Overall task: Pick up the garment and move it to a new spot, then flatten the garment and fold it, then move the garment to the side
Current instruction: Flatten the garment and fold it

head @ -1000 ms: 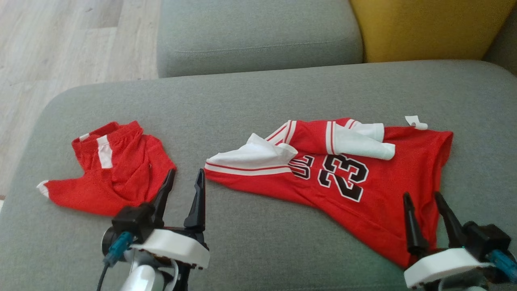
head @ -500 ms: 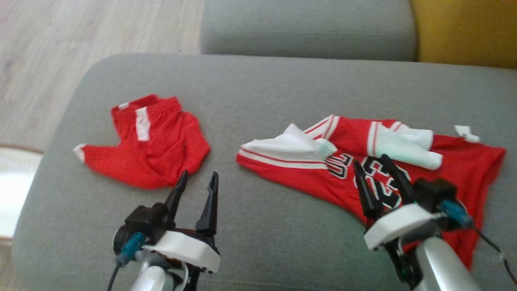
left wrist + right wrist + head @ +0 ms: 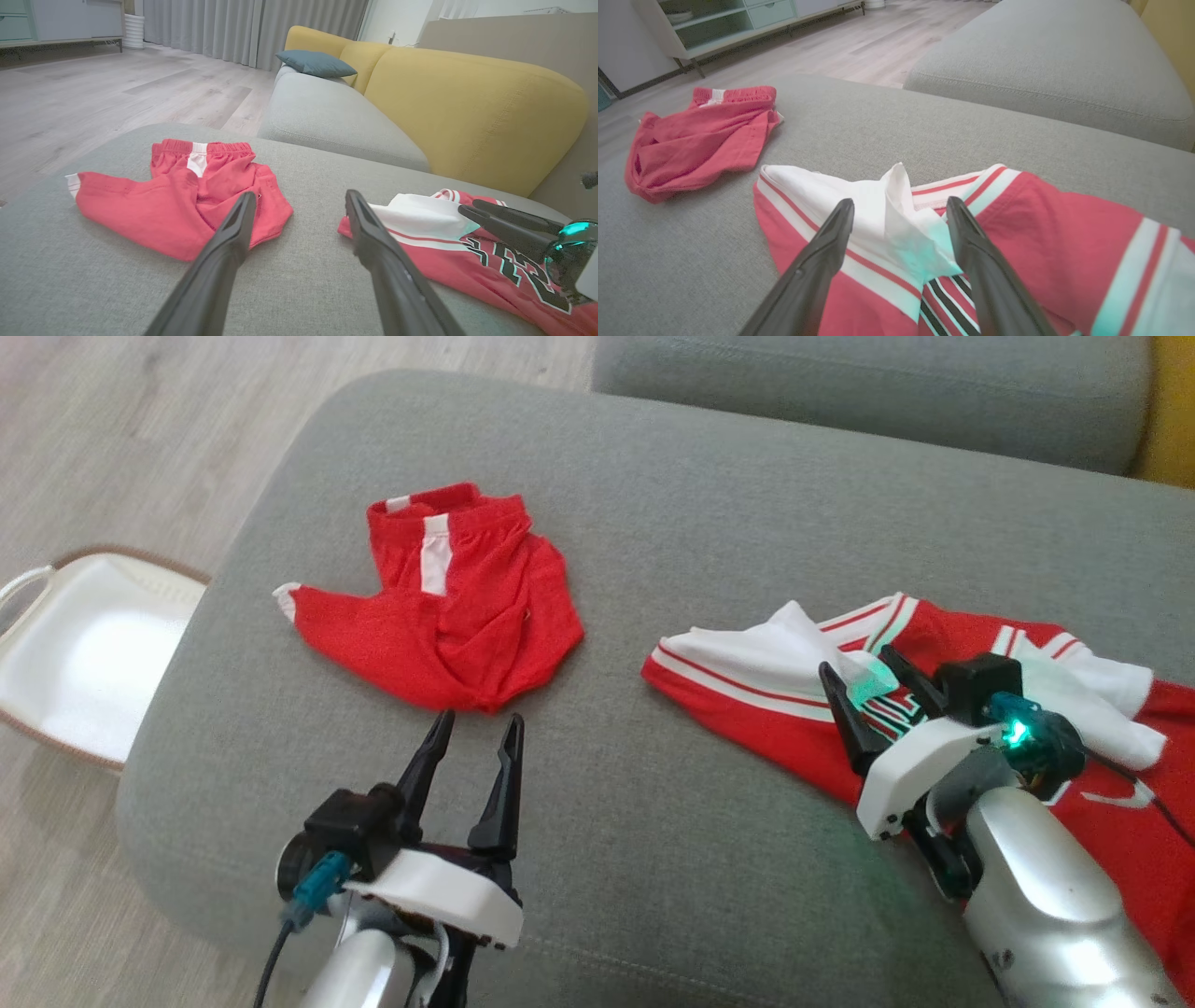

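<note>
Two red garments lie on the grey sofa seat (image 3: 672,513). Crumpled red shorts (image 3: 448,616) with a white stripe rest at the left; they appear again as shorts (image 3: 163,210) and shorts (image 3: 691,140). A red jersey (image 3: 747,681) with white sleeves and black numbers is spread at the right, also seen as jersey (image 3: 420,219) and jersey (image 3: 1064,224). My left gripper (image 3: 477,719) is open just in front of the shorts, holding nothing; its wrist view shows the gripper (image 3: 301,196) between both garments. My right gripper (image 3: 855,663) hovers open over the jersey's folded white sleeve, gripper (image 3: 900,203).
A white basket (image 3: 84,653) stands on the wooden floor beside the seat's left edge. A second grey cushion (image 3: 1045,65) and the yellow sofa back (image 3: 467,107) with a blue pillow (image 3: 315,63) lie beyond. Bare seat fabric separates the two garments.
The head camera has swung left and down, bringing the basket into view. My right gripper has moved from the jersey's near hem down over its white sleeve. Both grippers stay open.
</note>
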{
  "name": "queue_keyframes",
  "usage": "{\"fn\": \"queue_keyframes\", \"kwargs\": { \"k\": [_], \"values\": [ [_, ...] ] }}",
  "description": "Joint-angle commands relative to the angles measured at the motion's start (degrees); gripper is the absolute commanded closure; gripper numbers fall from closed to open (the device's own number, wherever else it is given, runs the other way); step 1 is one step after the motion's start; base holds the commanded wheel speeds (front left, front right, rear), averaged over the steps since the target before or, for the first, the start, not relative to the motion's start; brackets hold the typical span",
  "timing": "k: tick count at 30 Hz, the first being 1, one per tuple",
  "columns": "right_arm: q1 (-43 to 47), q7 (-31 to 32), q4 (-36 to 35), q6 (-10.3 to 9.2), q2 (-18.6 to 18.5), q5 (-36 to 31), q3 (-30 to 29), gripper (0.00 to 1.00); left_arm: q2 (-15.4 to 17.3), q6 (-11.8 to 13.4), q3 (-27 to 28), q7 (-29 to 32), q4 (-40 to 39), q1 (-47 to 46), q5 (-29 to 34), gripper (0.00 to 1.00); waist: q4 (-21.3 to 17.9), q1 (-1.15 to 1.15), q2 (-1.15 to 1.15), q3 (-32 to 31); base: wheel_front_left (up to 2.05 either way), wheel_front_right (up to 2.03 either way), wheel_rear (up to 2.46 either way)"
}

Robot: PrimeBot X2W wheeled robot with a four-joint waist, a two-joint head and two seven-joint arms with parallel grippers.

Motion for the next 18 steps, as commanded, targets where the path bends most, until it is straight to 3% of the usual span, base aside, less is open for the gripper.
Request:
{"fn": "queue_keyframes", "kwargs": {
  "k": [1, 5, 6, 7, 18],
  "values": [
    [-2.7, -0.7, 0.2, -0.04, -0.7, 0.4, 1.6, 0.00, 0.1, 0.4, 1.4, -0.3, -2.0, -2.9, -0.5, 0.00, 1.0, 0.00, 0.00, 0.9, 0.00, 0.00, 0.00],
    [-5.2, -1.2, 5.1, -0.04, -0.7, 1.4, 3.0, 0.00, 0.1, 0.6, 1.1, -0.3, -2.2, -3.2, -0.6, 0.00, 1.6, 0.00, 0.00, 1.7, 0.00, 0.00, 0.00],
    [-5.8, -1.3, 6.2, -0.04, -0.8, 1.6, 3.4, 0.70, 0.1, 0.7, 1.0, -0.3, -2.2, -3.3, -0.6, 0.00, 1.7, 0.00, 0.00, 1.8, 0.00, 0.00, 0.00],
    [-6.3, -1.8, 6.9, -0.04, -0.8, 1.7, 4.0, 1.00, 0.1, 0.7, 1.0, -0.3, -2.3, -3.4, -0.6, 0.00, 1.7, 0.00, 0.00, 2.0, 0.00, 0.00, 0.00],
    [-5.5, -8.1, 3.0, -0.04, 1.5, 9.8, 14.2, 1.00, 0.1, 0.9, 1.6, -0.3, -1.5, -2.7, -0.3, 0.00, 0.2, 0.00, 0.00, -0.2, 0.00, 0.00, 0.00]
  ]
}}
